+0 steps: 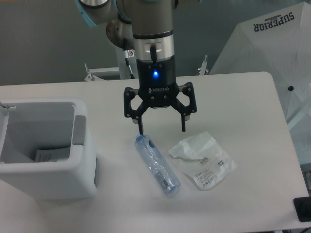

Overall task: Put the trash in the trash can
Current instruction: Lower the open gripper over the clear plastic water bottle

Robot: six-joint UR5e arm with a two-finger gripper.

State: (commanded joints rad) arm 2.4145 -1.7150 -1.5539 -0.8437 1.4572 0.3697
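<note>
Fixed-camera view of a single arm at a white bench [243, 97]. The gripper [162, 131] is shown with its fingers spread wide apart and nothing between them, poised above the bench surface at the centre of the view. The bottle [156, 165], slim and blue-tinted, is seen lying on its side, its long axis running from 11 o'clock to 5 o'clock; its upper end lies just below the left-hand fingertip as seen in the view. The plastic bag [203, 159], thin and transparent with a small printed label, is spread flat at 3 o'clock of the bottle, close beside it but apparently not touching. The trash can [48, 160] is placed at 9 o'clock of the bottle, near the bench's left edge.

The step in hand is judged to be the approach to the first pick; neither item is yet grasped. The next move is judged to call for a descent with the fingers set across the bottle's narrow width, which may require wrist rotation.

A pale flat item is glimpsed on the can's floor; its identity cannot be made out. The can's left side is cut off by the frame. The height of the fingertips above the bench cannot be settled from this one view.
</note>
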